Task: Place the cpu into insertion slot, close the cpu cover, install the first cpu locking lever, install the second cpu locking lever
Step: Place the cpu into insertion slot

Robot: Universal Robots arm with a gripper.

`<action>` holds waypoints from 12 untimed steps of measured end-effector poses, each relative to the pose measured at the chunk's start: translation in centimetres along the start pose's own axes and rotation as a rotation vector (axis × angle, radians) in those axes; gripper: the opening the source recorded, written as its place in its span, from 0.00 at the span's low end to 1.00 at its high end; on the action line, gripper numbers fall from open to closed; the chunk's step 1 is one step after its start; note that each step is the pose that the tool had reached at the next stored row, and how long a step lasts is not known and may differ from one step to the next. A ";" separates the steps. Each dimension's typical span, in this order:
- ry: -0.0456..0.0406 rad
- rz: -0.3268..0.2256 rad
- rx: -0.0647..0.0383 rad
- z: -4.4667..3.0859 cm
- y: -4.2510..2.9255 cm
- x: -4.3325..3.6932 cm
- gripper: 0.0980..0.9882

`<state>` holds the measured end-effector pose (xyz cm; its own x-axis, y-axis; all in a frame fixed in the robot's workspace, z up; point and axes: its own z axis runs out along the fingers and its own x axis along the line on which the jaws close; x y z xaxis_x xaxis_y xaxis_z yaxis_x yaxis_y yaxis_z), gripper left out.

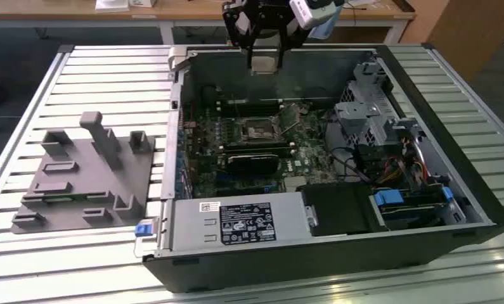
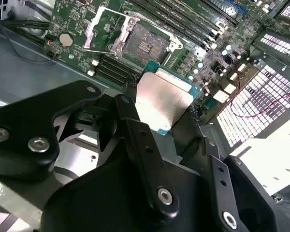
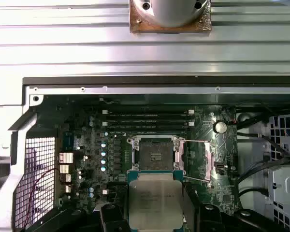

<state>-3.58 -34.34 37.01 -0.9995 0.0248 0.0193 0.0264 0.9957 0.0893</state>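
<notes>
My gripper hangs over the far wall of the open computer case, shut on the cpu, a flat silver-grey square on a green board. In both wrist views the cpu sits between the black fingers, high above the motherboard. The insertion slot lies open below with its dark centre bare; it is also seen in the exterior view and the second wrist view. The cpu cover is swung open beside the slot, a thin silver frame.
Long black memory slots run beside the socket. A black card, a grey labelled power-supply box and a drive cage fill the case. A grey fixture block stands on the slatted table at the exterior view's left.
</notes>
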 end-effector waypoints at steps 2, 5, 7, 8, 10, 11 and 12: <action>0.0001 0.000 0.000 0.00 0.00 0.00 0.49; 0.0000 0.001 0.000 0.00 0.00 0.00 0.49; -0.0006 0.007 0.000 0.00 0.00 0.00 0.49; -0.0011 0.013 0.000 0.00 0.00 0.00 0.49; -0.0022 0.025 0.000 0.00 0.01 0.00 0.49; -0.0029 0.032 -0.001 0.01 0.01 0.00 0.49; -0.0037 0.041 -0.001 0.01 0.01 0.00 0.49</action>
<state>-3.57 -34.33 37.00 -0.9976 0.0660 0.0193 0.0674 0.9937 0.0894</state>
